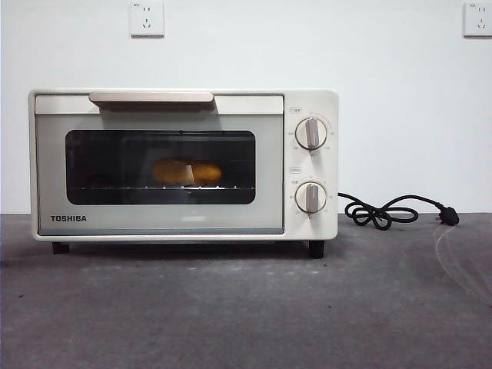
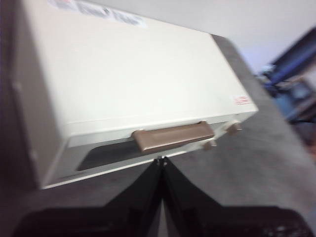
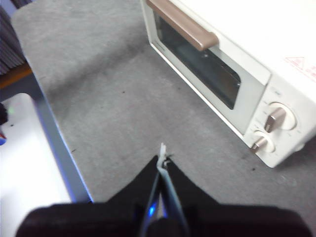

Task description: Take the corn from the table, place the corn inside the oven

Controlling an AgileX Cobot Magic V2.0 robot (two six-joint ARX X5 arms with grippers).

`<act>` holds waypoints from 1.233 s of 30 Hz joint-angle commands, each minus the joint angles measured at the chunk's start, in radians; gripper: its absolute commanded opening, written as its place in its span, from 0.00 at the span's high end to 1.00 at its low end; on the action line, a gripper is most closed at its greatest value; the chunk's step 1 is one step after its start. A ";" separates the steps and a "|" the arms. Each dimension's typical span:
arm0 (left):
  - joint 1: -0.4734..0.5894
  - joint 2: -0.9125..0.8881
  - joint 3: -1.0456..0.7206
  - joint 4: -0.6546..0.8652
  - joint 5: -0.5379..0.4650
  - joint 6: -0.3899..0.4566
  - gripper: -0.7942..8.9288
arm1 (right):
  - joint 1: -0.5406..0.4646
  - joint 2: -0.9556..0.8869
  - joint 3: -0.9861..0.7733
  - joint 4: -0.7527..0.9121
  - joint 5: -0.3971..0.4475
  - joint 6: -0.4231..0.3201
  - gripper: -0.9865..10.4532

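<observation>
The cream-white oven (image 1: pixel 183 164) stands on the dark grey table (image 1: pixel 246 307) with its door closed. Through the dark glass I see the yellow-orange corn (image 1: pixel 187 171) lying on the rack inside. My left gripper (image 2: pixel 162 160) is shut and empty, held above and in front of the oven (image 2: pixel 138 84), close to its beige handle (image 2: pixel 173 137). My right gripper (image 3: pixel 162 159) is shut with nothing in it, hovering over the bare table (image 3: pixel 98 98) in front of the oven (image 3: pixel 232 64). Neither arm shows in the front view.
The oven's black cord (image 1: pixel 392 210) lies coiled on the table to the right of it. Two wall sockets (image 1: pixel 147 18) sit on the white wall behind. The table's edge (image 3: pixel 52 128) shows in the right wrist view.
</observation>
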 commanded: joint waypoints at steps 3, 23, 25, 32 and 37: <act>-0.053 -0.182 -0.001 -0.019 -0.145 -0.035 0.93 | 0.000 0.002 -0.010 0.007 0.034 -0.007 0.92; -0.087 -0.558 -0.006 -0.302 -0.452 -0.027 0.93 | 0.000 0.002 -0.010 0.029 0.058 -0.003 0.92; -0.087 -0.574 -0.011 -0.309 -0.452 -0.027 0.93 | 0.000 0.002 -0.010 0.029 0.058 -0.003 0.92; -0.087 -0.576 -0.011 -0.310 -0.451 -0.063 0.92 | 0.000 0.002 -0.010 0.029 0.058 -0.003 0.92; -0.087 -0.541 -0.011 -0.309 -0.451 -0.069 0.92 | 0.000 0.002 -0.010 0.029 0.058 -0.003 0.92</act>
